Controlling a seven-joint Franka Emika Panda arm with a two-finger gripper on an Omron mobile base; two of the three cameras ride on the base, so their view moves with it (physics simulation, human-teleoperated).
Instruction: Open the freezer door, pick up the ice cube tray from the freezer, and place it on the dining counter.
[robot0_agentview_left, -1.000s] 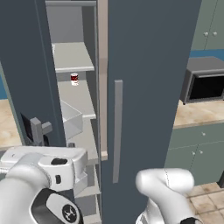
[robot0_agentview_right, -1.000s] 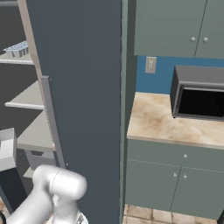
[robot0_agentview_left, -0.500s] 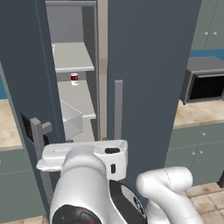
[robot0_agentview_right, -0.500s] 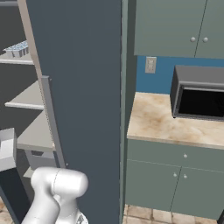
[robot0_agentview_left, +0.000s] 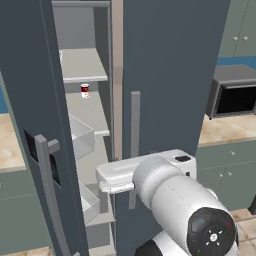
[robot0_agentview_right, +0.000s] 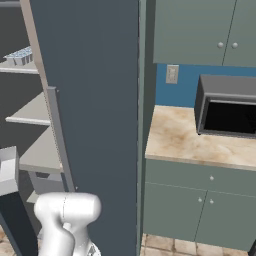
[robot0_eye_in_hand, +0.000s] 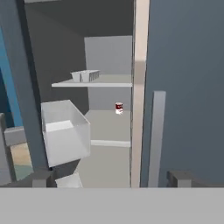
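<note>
The freezer door (robot0_agentview_left: 30, 125) stands swung open at the left, its grey bar handle (robot0_agentview_left: 50, 195) toward the camera. Inside the freezer (robot0_eye_in_hand: 105, 131) the ice cube tray (robot0_eye_in_hand: 85, 75) sits on an upper shelf (robot0_eye_in_hand: 105, 82); a small red-and-white can (robot0_eye_in_hand: 118, 108) stands on the shelf below, beside a pale bin (robot0_eye_in_hand: 65, 131). The claw (robot0_eye_in_hand: 111, 178) faces the opening with its jaws wide apart, holding nothing. A microwave (robot0_agentview_right: 227, 107) rests on the worktop (robot0_agentview_right: 190, 140) to the right
</note>
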